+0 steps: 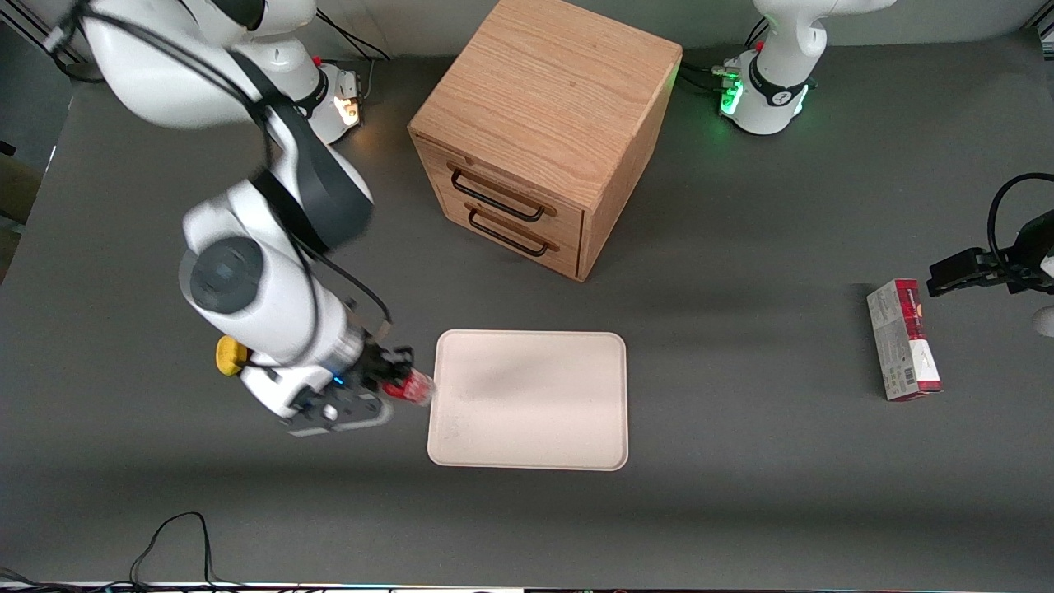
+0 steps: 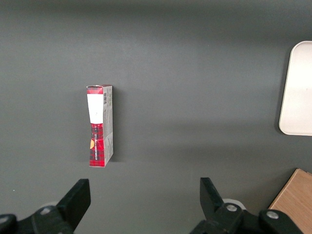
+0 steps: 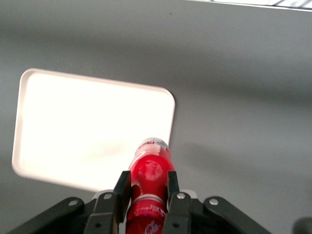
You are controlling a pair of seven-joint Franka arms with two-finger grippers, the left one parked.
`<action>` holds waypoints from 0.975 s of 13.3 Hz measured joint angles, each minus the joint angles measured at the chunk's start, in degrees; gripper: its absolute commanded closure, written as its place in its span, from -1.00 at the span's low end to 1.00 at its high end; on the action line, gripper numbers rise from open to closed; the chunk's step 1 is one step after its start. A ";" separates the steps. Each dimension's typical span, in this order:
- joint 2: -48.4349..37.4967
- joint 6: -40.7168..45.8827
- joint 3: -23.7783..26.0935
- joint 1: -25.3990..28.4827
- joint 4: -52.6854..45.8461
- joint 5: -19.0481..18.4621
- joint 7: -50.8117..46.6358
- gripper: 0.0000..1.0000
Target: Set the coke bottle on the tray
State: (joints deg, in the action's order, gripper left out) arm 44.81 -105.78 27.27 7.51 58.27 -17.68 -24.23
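Observation:
My right gripper (image 1: 394, 380) is shut on the coke bottle (image 1: 409, 385), a slim red bottle held tilted above the table just beside the tray's edge nearest the working arm. In the right wrist view the gripper (image 3: 146, 187) has its two black fingers (image 3: 122, 187) pressed on the bottle (image 3: 152, 168) below its neck, with the clear base pointing toward the tray (image 3: 87, 131). The cream-white tray (image 1: 531, 399) lies flat in front of the wooden cabinet, with nothing on it.
A wooden two-drawer cabinet (image 1: 543, 136) stands farther from the front camera than the tray. A red-and-white carton (image 1: 903, 339) lies toward the parked arm's end of the table, also seen in the left wrist view (image 2: 100, 126). Cables (image 1: 173, 539) lie near the table's front edge.

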 measured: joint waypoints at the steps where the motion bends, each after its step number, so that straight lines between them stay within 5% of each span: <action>1: 2.76 -3.20 0.16 0.04 0.07 -2.51 0.00 1.00; 6: 10.25 -10.68 0.90 0.68 0.03 -7.20 -0.26 1.00; 8: 10.29 -11.26 0.98 0.96 0.11 -7.59 -0.45 -0.99; 13: 9.79 -13.54 1.28 1.08 0.30 -8.51 -2.74 -1.00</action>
State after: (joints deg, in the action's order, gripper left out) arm 54.61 -119.33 28.55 8.59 58.57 -26.19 -26.97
